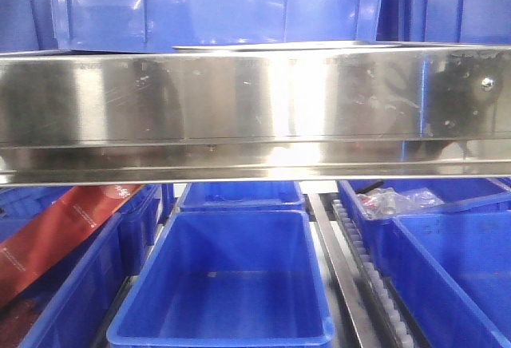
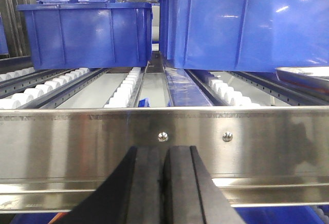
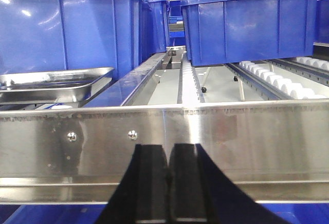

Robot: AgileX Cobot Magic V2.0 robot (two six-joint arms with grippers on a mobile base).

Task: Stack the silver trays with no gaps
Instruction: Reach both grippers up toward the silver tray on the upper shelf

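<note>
We have not started yet: our left gripper (image 2: 164,154) and right gripper (image 3: 168,152) are pinched tight, holding nothing. The silver trays (image 3: 51,82) sit on the roller shelf (image 3: 216,88) behind its front beam (image 3: 231,131). Next we must open up and reach over.

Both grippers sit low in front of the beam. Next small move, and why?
Probably raise the right gripper above the beam and open it, heading left toward the trays. The right gripper and the left gripper are both shut, hold nothing and sit low in front of the beam, which blocks a straight reach. The trays show more fully in the right wrist view.
</note>
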